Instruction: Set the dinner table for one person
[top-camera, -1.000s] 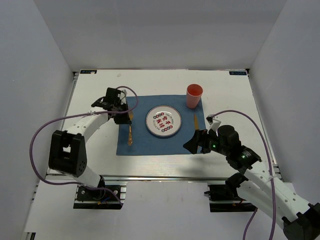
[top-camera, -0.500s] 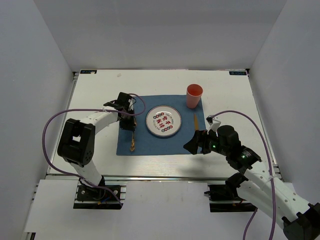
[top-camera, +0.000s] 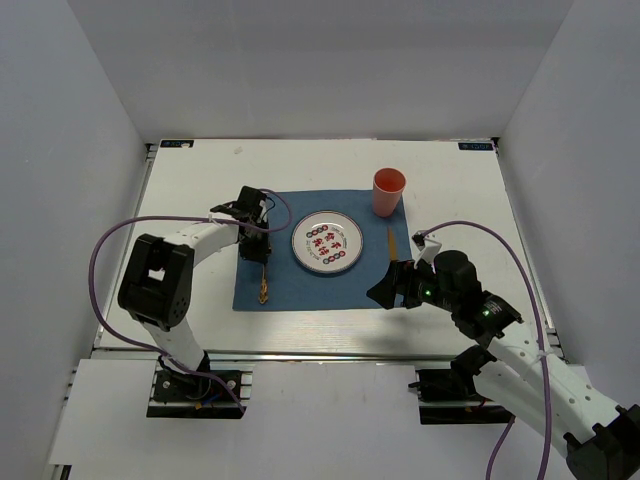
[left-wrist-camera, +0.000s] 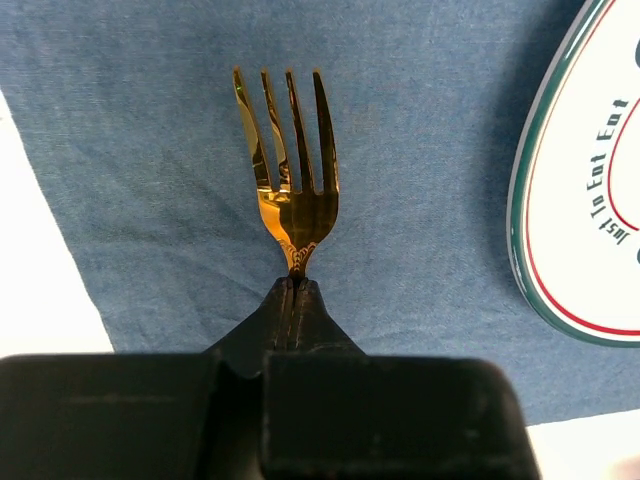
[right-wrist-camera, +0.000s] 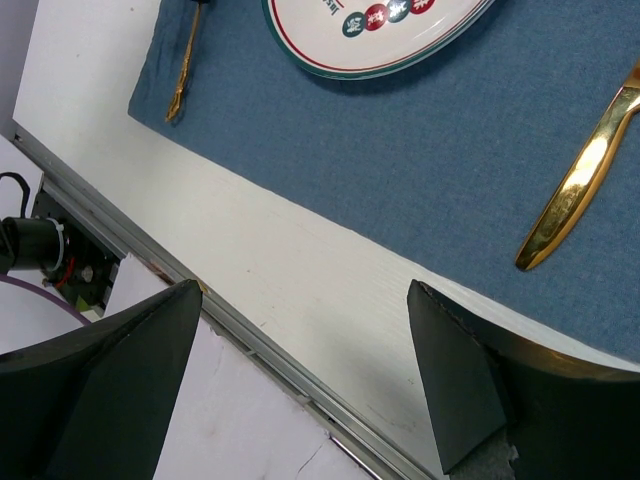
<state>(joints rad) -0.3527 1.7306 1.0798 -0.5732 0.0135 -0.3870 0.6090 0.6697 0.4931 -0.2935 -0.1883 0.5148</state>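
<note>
Nearing completion, judging by the layout. Already placed on the blue rectangular cloth placemat (top-camera: 300, 285): a round white plate with a green rim and red print (top-camera: 326, 242) at the middle, a slim gold metal knife (top-camera: 391, 240) just to its right, and a coral-pink plastic cup (top-camera: 389, 192) upright at the far right corner. Left to finish, seemingly, only the gold metal four-tined fork (left-wrist-camera: 290, 170): handle clamped between the closed left jaws, tines pointing toward the far edge, lined up left of the plate and over the cloth. Impossible to tell whether resting on the cloth or held just above it. Probably needing no more than a release and a retreat. As for the right jaws: spread wide with nothing between them, poised by the placemat's near right corner, close to the knife but apart from it.

Lying under everything and filling the middle of the overhead view, the large flat white rectangular tabletop with a silver metal rail edge (top-camera: 300, 165): smooth, matte, marked by small black labels (top-camera: 476, 146) at the far corners.
</note>
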